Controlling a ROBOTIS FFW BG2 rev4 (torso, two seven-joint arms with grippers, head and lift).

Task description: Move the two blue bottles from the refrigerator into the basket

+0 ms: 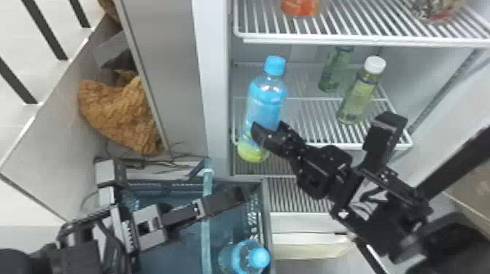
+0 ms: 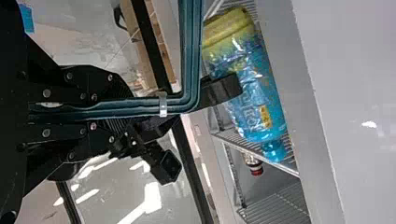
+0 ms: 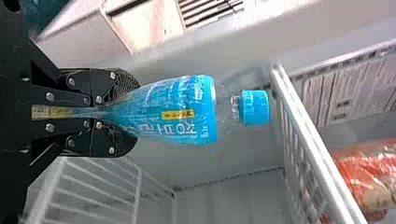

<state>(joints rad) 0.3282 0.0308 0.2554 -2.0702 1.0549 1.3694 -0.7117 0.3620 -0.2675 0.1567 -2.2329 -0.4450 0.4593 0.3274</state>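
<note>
At the left front of the fridge's middle shelf, my right gripper (image 1: 271, 135) is shut around the lower part of a slightly tilted blue bottle (image 1: 264, 105). The right wrist view shows the bottle (image 3: 180, 109) pinched by the right gripper (image 3: 119, 112), its blue cap facing away. My left gripper (image 1: 222, 202) is over the blue basket (image 1: 267, 215), shut on its upright handle (image 1: 206, 237). In the left wrist view, the handle (image 2: 190, 51) runs between the fingers of the left gripper (image 2: 126, 109). A second blue bottle (image 1: 251, 257) is inside the basket, near its right side.
Two green bottles, one with a white cap (image 1: 359, 91), stand farther right on the middle shelf (image 1: 313, 140). An orange item (image 1: 299, 6) sits on the shelf above. A bin with brown fluffy things (image 1: 116, 113) is at the left, beside the fridge's side wall (image 1: 213, 91).
</note>
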